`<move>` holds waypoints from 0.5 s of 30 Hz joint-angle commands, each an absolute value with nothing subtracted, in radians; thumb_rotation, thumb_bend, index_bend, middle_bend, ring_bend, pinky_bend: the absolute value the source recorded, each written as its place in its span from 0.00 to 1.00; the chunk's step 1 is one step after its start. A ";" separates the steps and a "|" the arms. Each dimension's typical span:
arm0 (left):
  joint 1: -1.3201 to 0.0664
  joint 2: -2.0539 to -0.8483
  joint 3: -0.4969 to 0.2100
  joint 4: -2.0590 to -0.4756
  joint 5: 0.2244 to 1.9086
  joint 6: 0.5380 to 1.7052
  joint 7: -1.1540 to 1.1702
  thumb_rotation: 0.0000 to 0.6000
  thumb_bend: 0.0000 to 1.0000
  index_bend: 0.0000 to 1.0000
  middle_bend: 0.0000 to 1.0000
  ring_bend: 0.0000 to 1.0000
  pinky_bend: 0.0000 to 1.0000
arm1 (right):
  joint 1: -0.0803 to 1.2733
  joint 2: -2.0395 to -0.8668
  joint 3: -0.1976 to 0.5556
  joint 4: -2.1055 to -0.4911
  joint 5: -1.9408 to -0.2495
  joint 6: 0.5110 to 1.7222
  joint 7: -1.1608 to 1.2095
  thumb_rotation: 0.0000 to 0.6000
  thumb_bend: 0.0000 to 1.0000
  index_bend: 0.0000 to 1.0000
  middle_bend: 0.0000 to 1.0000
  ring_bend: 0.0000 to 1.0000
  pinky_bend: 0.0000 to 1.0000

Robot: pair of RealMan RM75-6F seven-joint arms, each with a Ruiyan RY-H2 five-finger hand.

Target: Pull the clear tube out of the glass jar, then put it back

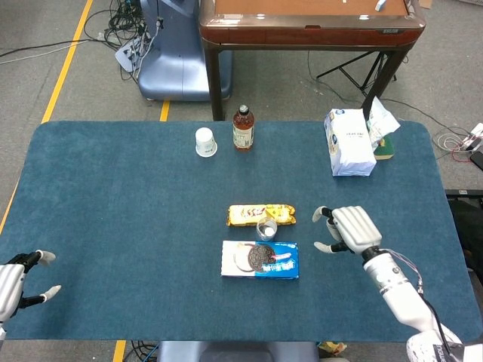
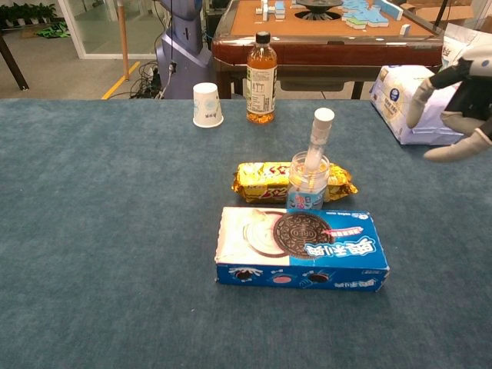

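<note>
Right hand (image 1: 352,228) hangs over the blue surface (image 1: 113,204) with its fingers spread and nothing in them. Just to its left stands the glass jar (image 1: 266,228), and the clear tube (image 2: 316,141) stands inside that jar, leaning a little, with its white cap above the rim. A strip of bare carpet lies between the fingertips and the jar, so the two are near but apart. In the chest view the same hand shows only at the right edge of the frame, raised, its fingers pale against the white bag (image 2: 421,104) behind it.

Beyond the jar, touching or nearly touching it, lies a yellow snack packet (image 1: 260,214); on the near side, just beside the jar, lies a blue biscuit box (image 1: 260,259). The jar is thus hemmed front and back but free on the side facing the right hand. Farther off, toward the far edge, stand a tea bottle (image 1: 242,128) and an upturned paper cup (image 1: 205,142), well apart from the jar.

Left hand (image 1: 15,280) sits at the near left corner of the surface, partly cut by the frame edge, fingers apart and holding nothing, with wide bare carpet between it and the box.
</note>
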State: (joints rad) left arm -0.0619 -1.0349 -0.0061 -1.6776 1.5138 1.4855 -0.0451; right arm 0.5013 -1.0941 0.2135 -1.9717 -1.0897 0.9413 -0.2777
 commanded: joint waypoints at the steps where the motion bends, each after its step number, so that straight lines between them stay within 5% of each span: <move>1: -0.060 -1.032 -0.008 -1.677 1.511 1.487 -0.052 1.00 0.14 0.39 0.46 0.39 0.60 | 0.591 -1.096 0.248 -2.008 -0.961 0.852 -0.292 1.00 0.58 0.44 0.99 0.88 0.89; 7: -0.057 -1.025 -0.010 -1.674 1.510 1.491 -0.069 1.00 0.14 0.39 0.46 0.39 0.60 | 0.701 -1.109 0.270 -2.001 -0.811 0.759 -0.252 1.00 0.87 0.45 1.00 0.99 0.98; 15: -0.054 -1.021 -0.012 -1.672 1.509 1.494 -0.083 1.00 0.14 0.39 0.46 0.39 0.60 | 0.798 -1.119 0.254 -2.001 -0.707 0.700 -0.228 1.00 0.98 0.45 1.00 1.00 1.00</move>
State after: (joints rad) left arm -0.0540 -1.0210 -0.0121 -1.6715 1.5089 1.4944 -0.0828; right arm 0.7869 -1.1166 0.2577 -2.0007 -0.7174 0.7093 -0.2351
